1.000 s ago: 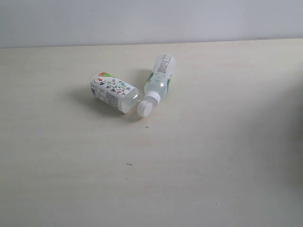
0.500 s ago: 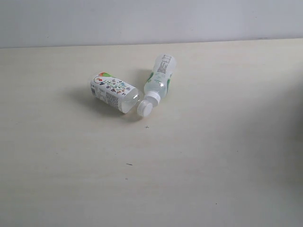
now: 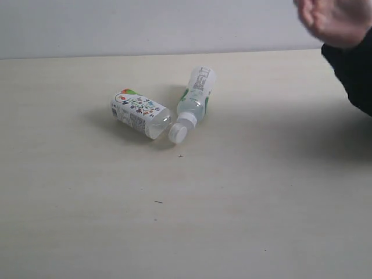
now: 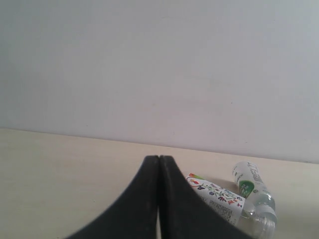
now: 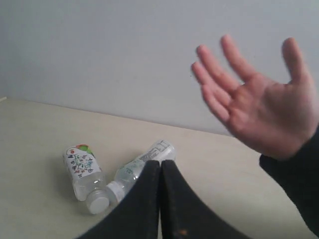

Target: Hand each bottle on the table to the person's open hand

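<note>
Left fingers (image 4: 144, 199) and right fingers (image 5: 149, 199) clenched, empty. Stubby bottle (image 3: 141, 113) lay on table (image 3: 232, 221), slim bottle (image 3: 195, 99) at its 3 o'clock. Hand (image 3: 337, 20) open at 1 o'clock. No pick begun; next, I judged: open fingers, reach for bottle.

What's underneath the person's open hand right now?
Only shadowed table shows below the open hand; the stubby bottle and slim bottle lie off to the side. The black sleeve covers some tabletop.
</note>
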You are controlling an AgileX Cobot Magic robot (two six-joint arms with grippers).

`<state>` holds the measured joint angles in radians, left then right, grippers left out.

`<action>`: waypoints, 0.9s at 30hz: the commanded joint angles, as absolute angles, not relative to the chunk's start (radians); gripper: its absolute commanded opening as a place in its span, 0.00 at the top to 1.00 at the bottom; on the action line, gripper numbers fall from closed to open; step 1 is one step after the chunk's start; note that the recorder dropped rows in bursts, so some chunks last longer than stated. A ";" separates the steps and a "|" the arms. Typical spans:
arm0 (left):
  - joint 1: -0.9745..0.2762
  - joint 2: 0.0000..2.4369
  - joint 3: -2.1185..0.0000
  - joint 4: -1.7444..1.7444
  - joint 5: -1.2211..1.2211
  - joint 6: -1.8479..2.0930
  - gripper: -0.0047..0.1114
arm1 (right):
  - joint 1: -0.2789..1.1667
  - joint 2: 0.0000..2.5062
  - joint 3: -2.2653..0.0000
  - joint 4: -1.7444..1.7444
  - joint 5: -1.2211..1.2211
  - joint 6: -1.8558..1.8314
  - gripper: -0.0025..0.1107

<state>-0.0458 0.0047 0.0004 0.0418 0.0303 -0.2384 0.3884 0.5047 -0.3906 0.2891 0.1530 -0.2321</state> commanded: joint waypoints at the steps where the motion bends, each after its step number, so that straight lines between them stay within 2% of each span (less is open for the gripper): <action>1: -0.048 0.000 0.000 0.038 0.027 -0.238 0.96 | 0.383 0.503 -0.342 0.302 0.105 -0.233 0.98; 6: -0.048 0.000 0.000 0.038 0.027 -0.238 0.96 | 0.383 0.503 -0.313 0.479 0.153 -0.231 0.98; 15: -0.048 0.000 0.000 0.038 0.027 -0.238 0.96 | 0.383 0.503 -0.218 0.470 0.146 -0.231 0.98; 27: -0.048 0.000 0.000 0.038 0.027 -0.238 0.96 | 0.383 0.503 -0.216 0.470 0.153 -0.231 0.98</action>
